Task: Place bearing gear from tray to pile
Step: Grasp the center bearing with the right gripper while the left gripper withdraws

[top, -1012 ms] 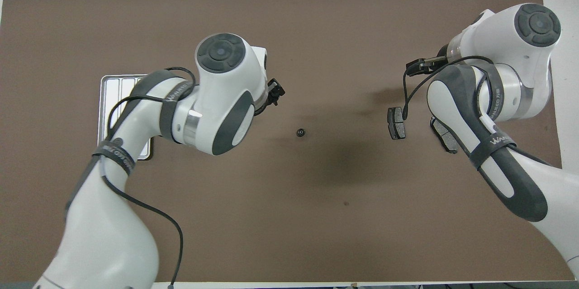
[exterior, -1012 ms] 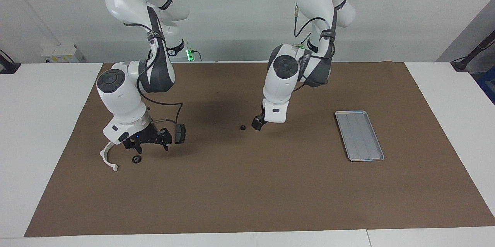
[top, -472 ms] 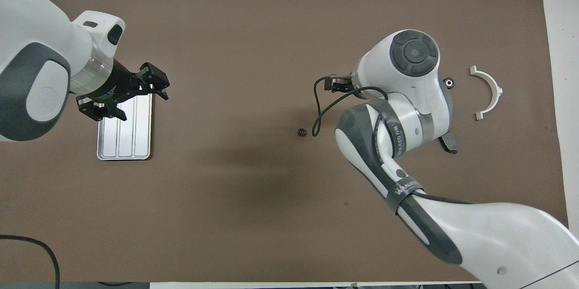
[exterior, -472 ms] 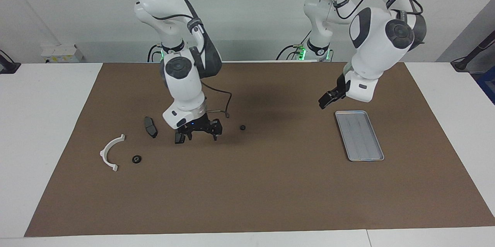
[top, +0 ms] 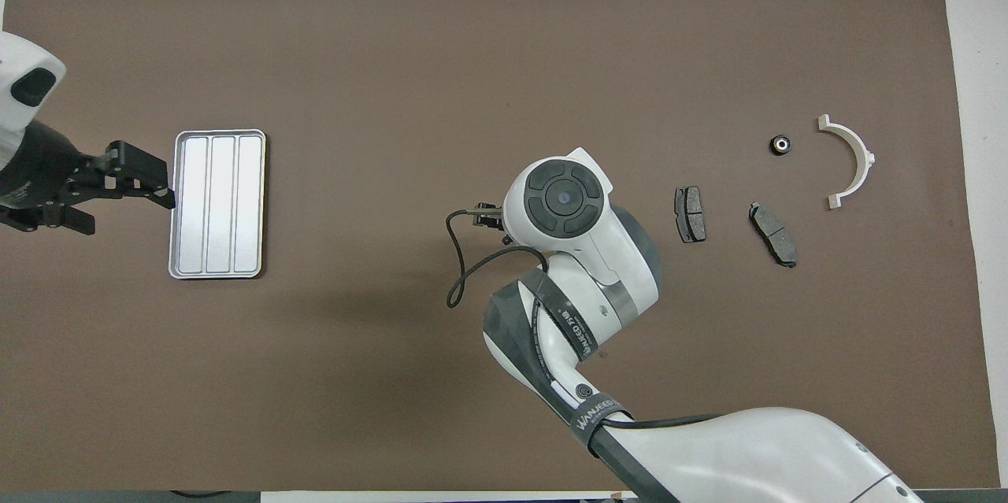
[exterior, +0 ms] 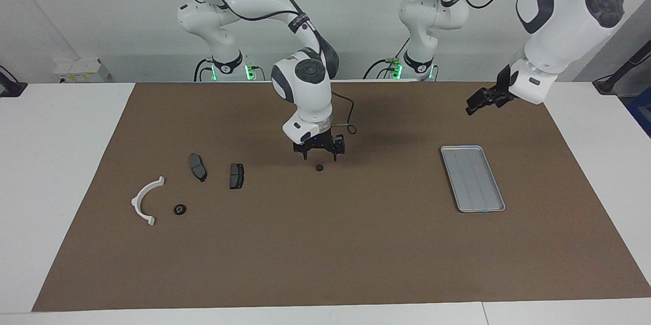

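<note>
Facing view had the bearing gear point(exterior: 319, 168) mid-frame on the tabletop, right gripper point(exterior: 320, 155) just above, jaws open; left gripper point(exterior: 478, 102) open too, waiting upper right. Best drop straight, centered.

light: bright, even, from above | shadows: soft, under arms on mat point(exterior: 325, 243) | focus: sharp

lying bare on the brown mat point(top: 394, 54): tray point(top: 218, 204), left claw point(top: 110, 184) hanging just beside it; sitting toward the right arm's end: two brake pads point(top: 691, 214), white bracket point(top: 852, 161), small bearing point(top: 780, 144).
</note>
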Tool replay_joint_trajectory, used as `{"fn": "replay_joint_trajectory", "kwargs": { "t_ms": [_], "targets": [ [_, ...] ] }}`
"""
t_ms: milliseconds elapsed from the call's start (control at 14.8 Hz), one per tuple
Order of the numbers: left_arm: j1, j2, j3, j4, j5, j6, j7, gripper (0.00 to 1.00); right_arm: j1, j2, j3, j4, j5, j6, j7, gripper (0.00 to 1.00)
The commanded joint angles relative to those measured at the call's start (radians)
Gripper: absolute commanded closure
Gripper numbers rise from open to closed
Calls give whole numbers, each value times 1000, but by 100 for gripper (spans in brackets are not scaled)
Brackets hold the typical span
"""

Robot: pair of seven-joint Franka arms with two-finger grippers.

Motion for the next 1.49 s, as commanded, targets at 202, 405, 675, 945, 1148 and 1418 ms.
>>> {"fn": "replay_joint_trajectory", "kwargs": {
  "t_ms": [202, 405, 675, 945, 1148, 1418],
  "targets": [
    [100, -55, -108, -44, 38, -15, 56, 0, -17, -12, -1, -115, -11, 106, -5, 4],
    [107, -94, -120, -85, 39, -2, 58, 0, 4, -7, 1, -109, -9, 107, 8, 5],
    [146, -130, -193, -150, 68, 43, 56, 0, 12, 23, 1, -100, -7, 147, 9, 7],
    [176, -125, -196, -150, 67, 109, 78, 0, 18, 36, 1, -92, -6, 165, 12, 9],
    [193, -118, -197, -153, 67, 161, 96, 0, 18, 37, -1, -93, -6, 165, 12, 20],
    [259, -118, -260, -162, 67, 178, 96, 0, 18, 36, -1, -90, -6, 158, 14, 83]
  ]
}}
